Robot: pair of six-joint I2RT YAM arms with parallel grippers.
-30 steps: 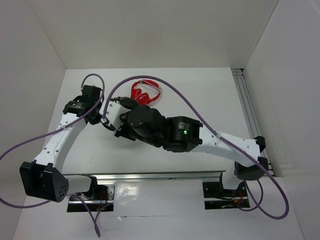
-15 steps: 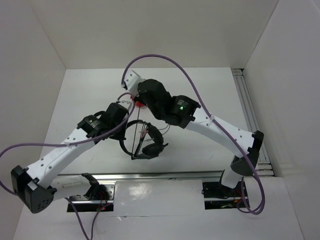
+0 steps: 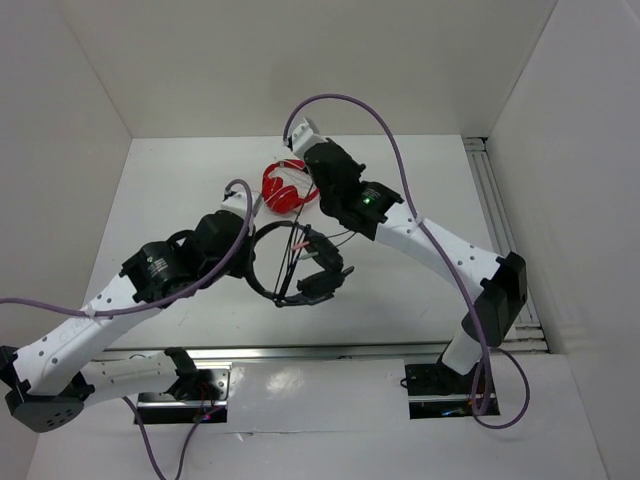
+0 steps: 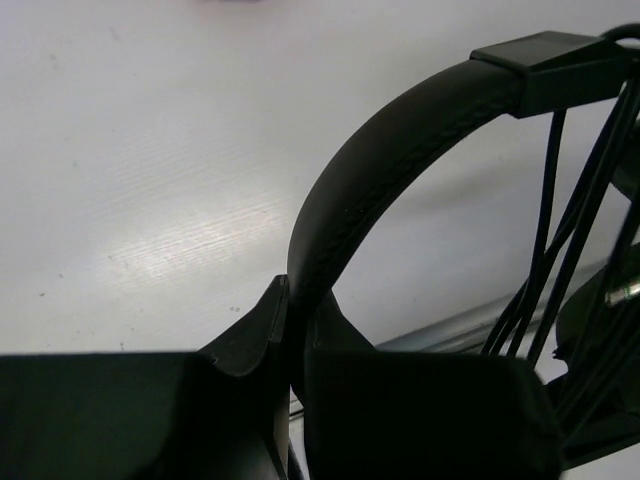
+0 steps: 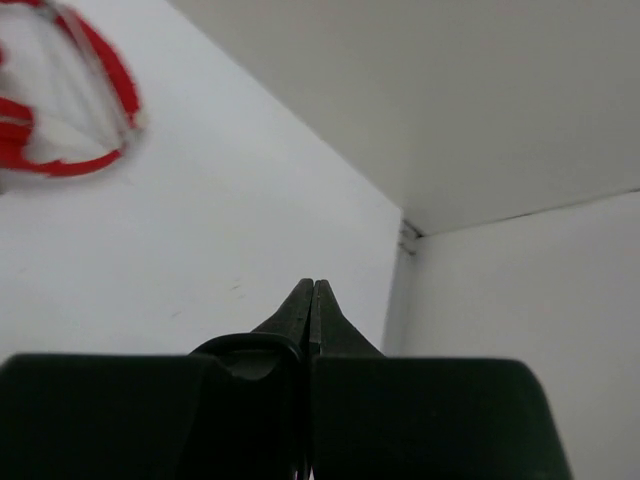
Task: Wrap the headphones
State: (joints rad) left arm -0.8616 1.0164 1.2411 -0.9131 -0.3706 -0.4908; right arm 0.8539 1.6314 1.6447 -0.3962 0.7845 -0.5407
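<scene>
Left gripper [image 4: 299,297]: jaws nearly together, pinching the padded headband of the black headphones [image 3: 318,287]. In the left wrist view the band rises out of the narrow gap between the two fingers [image 4: 262,325] and arcs up and right to a black slider block at the frame's upper right. The grip looks to sit on the left side of the band loop as seen from the top camera. The headphones are at mid-table, just ahead of the left wrist. The band loop faces the left arm and both earcups are on the side toward the right arm. I cannot tell whether the earcups rest on the table [image 3: 170,180] or hang just above it. Several strands of the thin dark cable [image 4: 545,235] run across the opening of the band, close together and roughly parallel. From above they read as straight lines from the top of the loop down to its bottom. Right gripper [image 5: 312,290]: fingers pressed flat together, the thin dark cable pinched between them, tips aimed over bare table toward the far right wall corner. The right arm is stretched toward the back of the table. Red headphones [image 3: 283,190] lie on the table just beyond the black set, near the right arm's wrist, and show blurred at the upper left of the right wrist view.
</scene>
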